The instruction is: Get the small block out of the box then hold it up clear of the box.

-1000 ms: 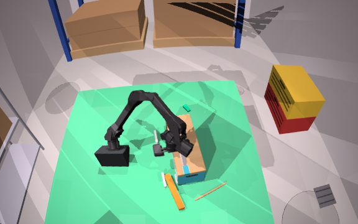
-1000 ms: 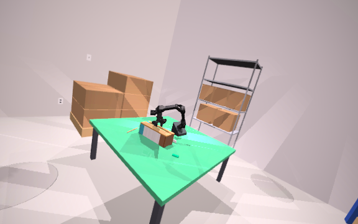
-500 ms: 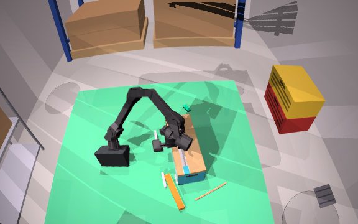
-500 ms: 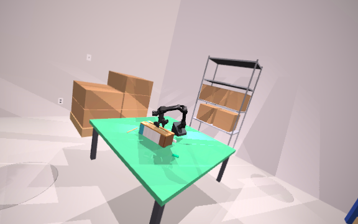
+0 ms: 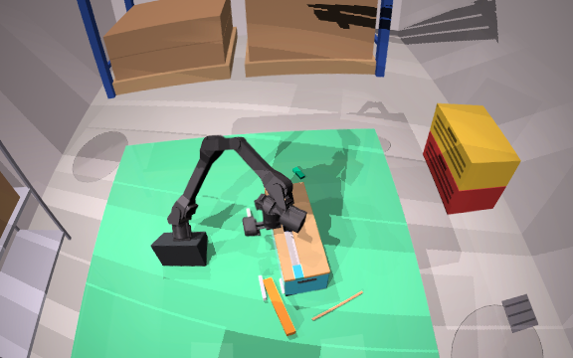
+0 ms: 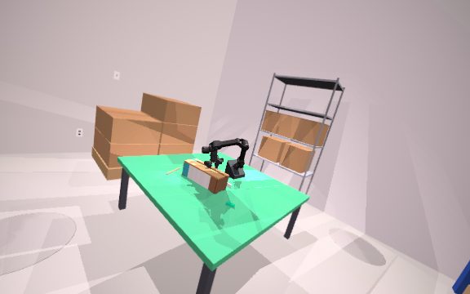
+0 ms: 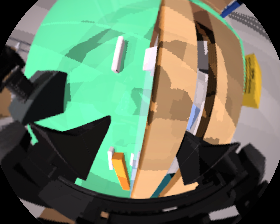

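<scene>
The box [image 5: 316,249] [image 6: 220,184] [image 7: 173,100] stands on the green table [image 5: 142,174] [image 6: 259,204], with a tan top, a long slot and a blue end. Inside the slot, the wrist view shows pale strips and a small blue patch [image 7: 193,117]; I cannot tell whether that is the block. My gripper [image 6: 214,165] [image 7: 140,121] is open and empty, low over the box's arm-side long edge. In the wrist view one finger appears over the table beside the box, the other over its top. The arm hides part of the top in the top view.
A small teal piece [image 5: 298,172] [image 6: 230,204] lies beyond the box's brown end. An orange bar [image 5: 280,305] [image 7: 121,171] and a thin wooden stick [image 5: 337,305] [image 6: 173,171] lie near the blue end. White bars [image 5: 263,288] [image 7: 118,54] lie on the arm side.
</scene>
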Tool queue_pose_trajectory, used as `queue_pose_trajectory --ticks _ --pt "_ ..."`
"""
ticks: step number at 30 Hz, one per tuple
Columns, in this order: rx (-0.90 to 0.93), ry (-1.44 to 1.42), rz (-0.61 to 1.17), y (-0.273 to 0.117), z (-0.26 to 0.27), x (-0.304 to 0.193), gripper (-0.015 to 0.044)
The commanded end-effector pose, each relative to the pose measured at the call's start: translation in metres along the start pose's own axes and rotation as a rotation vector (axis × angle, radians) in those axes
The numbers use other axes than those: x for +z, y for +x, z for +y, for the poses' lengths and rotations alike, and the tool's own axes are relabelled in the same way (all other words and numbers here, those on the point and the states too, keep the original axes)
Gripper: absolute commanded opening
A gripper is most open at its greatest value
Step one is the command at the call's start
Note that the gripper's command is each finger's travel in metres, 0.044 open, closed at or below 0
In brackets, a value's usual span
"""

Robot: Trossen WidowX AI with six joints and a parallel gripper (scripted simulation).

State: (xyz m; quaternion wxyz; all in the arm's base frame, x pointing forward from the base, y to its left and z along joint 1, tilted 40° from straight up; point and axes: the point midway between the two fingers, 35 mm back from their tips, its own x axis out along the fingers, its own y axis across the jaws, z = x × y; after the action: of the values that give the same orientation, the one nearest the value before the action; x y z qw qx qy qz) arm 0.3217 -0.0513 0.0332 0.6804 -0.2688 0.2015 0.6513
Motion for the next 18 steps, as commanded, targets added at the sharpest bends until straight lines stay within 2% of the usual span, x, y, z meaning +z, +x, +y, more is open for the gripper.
queue_pose_trajectory --ticks 1,18 --pt "-0.006 0.003 0.000 -0.0008 -0.0006 0.0001 0.0400" --pt "-0.006 0.003 0.000 -0.0010 -0.0009 -0.0009 0.0400"
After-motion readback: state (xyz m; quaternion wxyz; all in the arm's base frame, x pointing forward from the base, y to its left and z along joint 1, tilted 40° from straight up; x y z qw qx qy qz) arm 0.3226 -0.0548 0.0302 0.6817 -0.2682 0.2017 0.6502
